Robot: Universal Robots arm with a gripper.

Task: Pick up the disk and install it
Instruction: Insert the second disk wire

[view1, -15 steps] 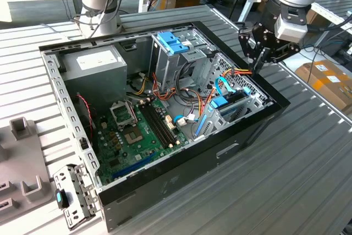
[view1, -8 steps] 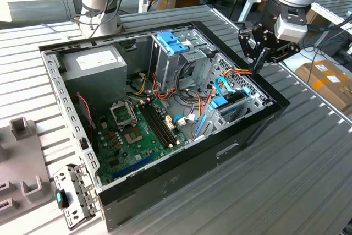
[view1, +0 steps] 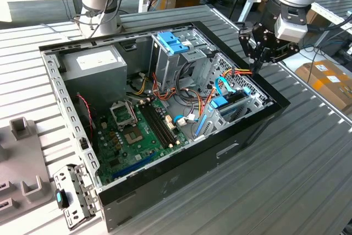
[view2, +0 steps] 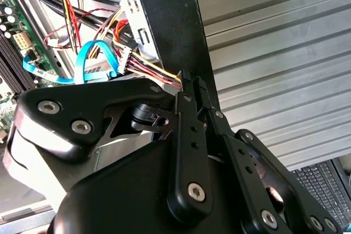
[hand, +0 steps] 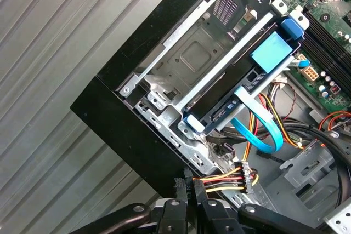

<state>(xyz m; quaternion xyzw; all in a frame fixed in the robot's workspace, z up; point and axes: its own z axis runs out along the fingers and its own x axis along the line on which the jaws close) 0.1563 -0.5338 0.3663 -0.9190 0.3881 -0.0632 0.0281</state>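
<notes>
My gripper (view1: 256, 65) hangs over the case's (view1: 181, 182) right rim w/ fingers (hand: 189, 190) pinched together on a power cable plug (hand: 246, 176), not the disk (hand: 241, 89). Disk already sits in its bay, looks installed; cabling prob. left.
</notes>
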